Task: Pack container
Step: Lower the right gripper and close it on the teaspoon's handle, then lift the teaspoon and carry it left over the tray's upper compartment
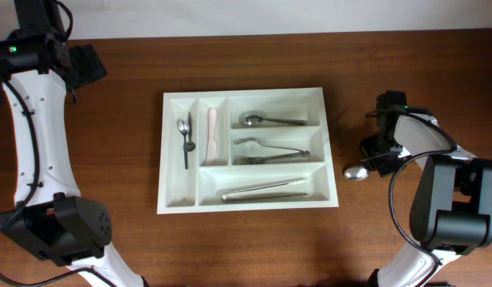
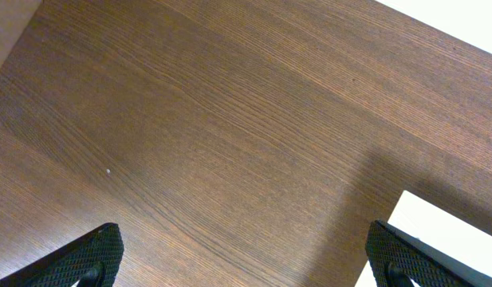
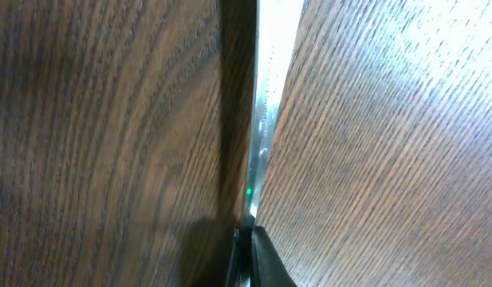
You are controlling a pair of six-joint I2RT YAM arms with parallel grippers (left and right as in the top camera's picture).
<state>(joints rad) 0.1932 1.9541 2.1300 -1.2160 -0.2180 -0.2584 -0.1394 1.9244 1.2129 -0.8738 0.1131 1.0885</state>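
Observation:
A white cutlery tray (image 1: 170,151) lies in the middle of the table. It holds a spoon (image 1: 269,120), forks (image 1: 273,151), a long steel utensil (image 1: 265,190), small utensils (image 1: 185,139) and a pale pink piece (image 1: 212,131). My right gripper (image 1: 383,151) is to the right of the tray, shut on a steel spoon whose bowl (image 1: 356,171) sticks out toward the tray. In the right wrist view the spoon's handle (image 3: 265,104) runs up from the shut fingers (image 3: 249,239). My left gripper (image 1: 86,64) is open and empty over bare wood at the far left (image 2: 246,247).
The table is dark brown wood. A corner of the white tray (image 2: 437,231) shows at the lower right of the left wrist view. The right arm's base stands at the front right (image 1: 453,207), the left arm's base at the front left (image 1: 62,227).

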